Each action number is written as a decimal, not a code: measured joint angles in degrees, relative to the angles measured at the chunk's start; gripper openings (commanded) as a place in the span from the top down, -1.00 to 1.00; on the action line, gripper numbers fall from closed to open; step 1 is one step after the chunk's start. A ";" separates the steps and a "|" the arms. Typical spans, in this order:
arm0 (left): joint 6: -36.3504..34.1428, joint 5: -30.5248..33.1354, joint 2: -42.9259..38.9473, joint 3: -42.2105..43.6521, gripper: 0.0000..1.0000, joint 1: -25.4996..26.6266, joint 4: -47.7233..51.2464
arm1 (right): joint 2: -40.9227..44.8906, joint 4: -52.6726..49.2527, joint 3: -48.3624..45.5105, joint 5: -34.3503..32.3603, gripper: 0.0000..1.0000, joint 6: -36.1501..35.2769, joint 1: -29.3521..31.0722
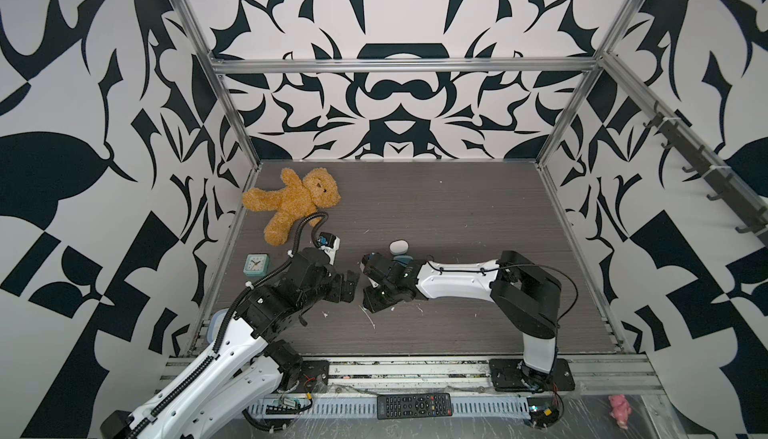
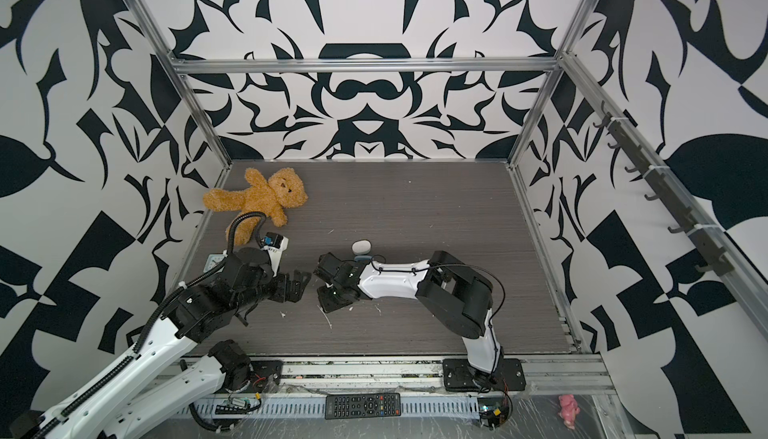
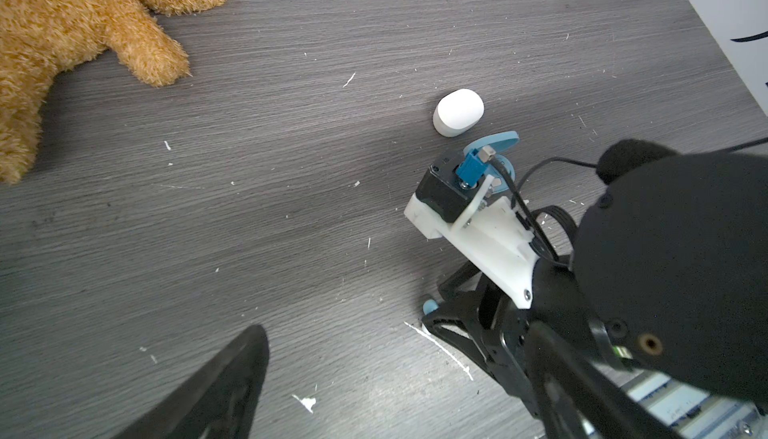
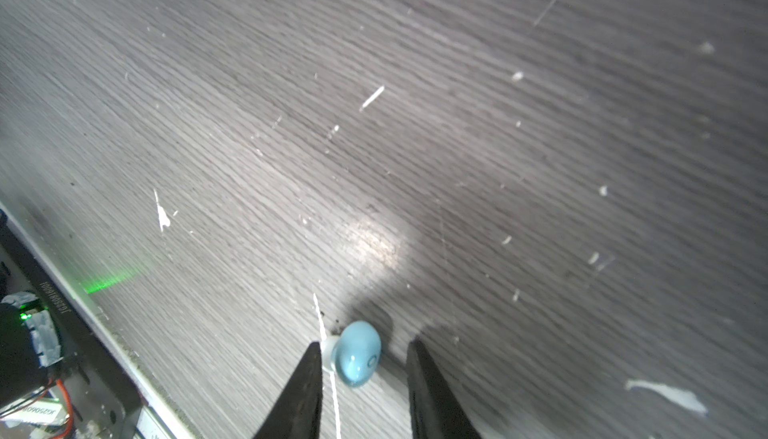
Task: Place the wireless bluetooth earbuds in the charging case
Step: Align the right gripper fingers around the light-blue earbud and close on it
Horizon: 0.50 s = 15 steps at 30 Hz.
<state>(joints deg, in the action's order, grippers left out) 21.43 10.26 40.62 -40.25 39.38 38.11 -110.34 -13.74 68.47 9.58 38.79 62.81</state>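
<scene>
Your right end effector (image 4: 365, 343) points down at the tabletop (image 4: 498, 125) with its jaws partly open, one finger on each side of a light blue earbud (image 4: 358, 354). One finger sits just beside or against the bud's pale tip, and you cannot tell which. The opposite finger stands clear of the bud, so nothing is gripped. You see the same bud in the left wrist view, lying on the tabletop at that end effector's fingertip.

Beyond the right wrist, the light blue charging case (image 3: 494, 144) stands with its lid up, partly hidden by the wrist camera mount (image 3: 469, 216). A closed white charging case (image 1: 399, 246) lies just beside it.

Your left end effector (image 1: 350, 286) hovers near the right one, its jaws spread wide and empty. A teddy bear (image 1: 297, 204) and a small clock (image 1: 256, 265) lie well apart from the cases, on the left.
</scene>
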 measured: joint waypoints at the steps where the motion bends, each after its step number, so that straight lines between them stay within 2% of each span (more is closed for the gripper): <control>1: 0.00 0.00 0.00 0.00 -0.98 0.00 -0.04 | 0.00 -0.04 0.00 -0.02 0.28 -0.02 0.00; 15: -0.02 -0.02 -0.07 0.00 -0.98 0.00 -0.17 | 0.00 -1.09 0.17 -0.90 0.40 -0.07 0.26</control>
<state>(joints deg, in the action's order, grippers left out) 21.41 10.24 40.56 -40.25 39.38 37.93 -110.34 -14.83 68.64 8.69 38.72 63.07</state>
